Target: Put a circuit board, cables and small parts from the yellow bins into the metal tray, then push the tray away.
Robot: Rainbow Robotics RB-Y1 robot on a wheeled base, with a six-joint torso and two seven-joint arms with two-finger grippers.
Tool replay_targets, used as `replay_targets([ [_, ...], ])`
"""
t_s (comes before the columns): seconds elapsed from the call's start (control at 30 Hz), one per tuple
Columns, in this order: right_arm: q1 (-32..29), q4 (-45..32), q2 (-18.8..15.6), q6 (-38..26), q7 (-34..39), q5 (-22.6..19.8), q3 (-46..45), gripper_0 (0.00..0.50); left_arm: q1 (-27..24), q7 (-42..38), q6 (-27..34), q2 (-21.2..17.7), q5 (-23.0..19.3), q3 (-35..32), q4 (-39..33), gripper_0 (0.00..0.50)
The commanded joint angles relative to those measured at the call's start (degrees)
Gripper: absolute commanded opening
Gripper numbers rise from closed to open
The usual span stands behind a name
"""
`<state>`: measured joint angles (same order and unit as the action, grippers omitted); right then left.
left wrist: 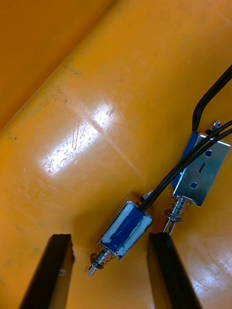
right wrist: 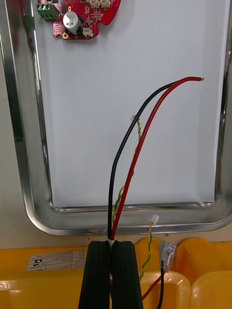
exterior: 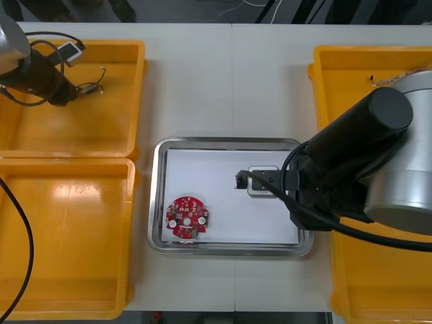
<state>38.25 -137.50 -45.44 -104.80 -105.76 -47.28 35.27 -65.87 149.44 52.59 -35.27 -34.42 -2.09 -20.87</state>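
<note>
Right gripper (right wrist: 111,245) is pinched shut on a cable (right wrist: 162,93), gripping its red and black leads at one end, above the right half of the tray (right wrist: 29,193). The leads arc out leftward, with their loose ends over the white liner. A thin yellow-green twist runs alongside and trails back toward the right bin (right wrist: 208,270). Gripping by the end probably lets the length drape inside the rim. Not yet released.

Board (exterior: 188,218) lies flat in the tray's near-left corner, well apart from the cable, so the right half is free for it. The tray sits mid-worktop (exterior: 229,88) between the bins.

Left gripper (left wrist: 110,240) is wide open, low in the far left bin (exterior: 74,128). Two small metal parts (left wrist: 124,232) lie there side by side, blue-wrapped, with springs at their ends and black leads running off. One sits between the fingers; I cannot tell whether either finger touches it. It looks lined up for a pick.

Risk: the leads cross, so lifting one part may drag its neighbour.
</note>
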Motion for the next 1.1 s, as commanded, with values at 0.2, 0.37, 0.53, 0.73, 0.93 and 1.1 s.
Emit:
replay_targets([
  [0.2, 0.42, 3.55, 5.80, -0.14, -1.03, 7.47, 9.11, 0.000, -2.60, 4.72, -0.56, 0.56, -0.29, -1.17, 0.21, 0.000],
  [0.37, -0.29, 6.72, 7.82, -0.05, -1.29, 8.17, 9.55, 0.000, -2.51, 4.81, 0.14, 0.47, -0.38, -1.17, 0.21, 0.000],
  [0.53, -1.08, 9.53, 9.05, 0.91, -1.73, 9.05, 9.90, 0.000, -2.60, 4.72, 1.99, -0.41, -1.44, -1.17, 0.04, 0.000],
  [0.73, -1.60, 10.59, 8.96, 4.43, -1.99, 12.66, 12.89, 0.000, -2.60, 4.63, 5.94, -1.73, -3.11, -1.17, -1.28, 0.000],
  [0.93, -2.75, 12.26, 8.88, 7.51, -1.73, 17.31, 16.05, 0.000, -2.60, 4.28, 8.84, -3.22, -4.43, -1.17, -1.89, 0.000],
  [1.1, -4.77, 14.72, 8.88, 10.14, -1.64, 17.40, 16.05, 0.000, -2.51, 3.93, 11.04, -4.28, -4.69, -1.25, -3.13, 0.000],
])
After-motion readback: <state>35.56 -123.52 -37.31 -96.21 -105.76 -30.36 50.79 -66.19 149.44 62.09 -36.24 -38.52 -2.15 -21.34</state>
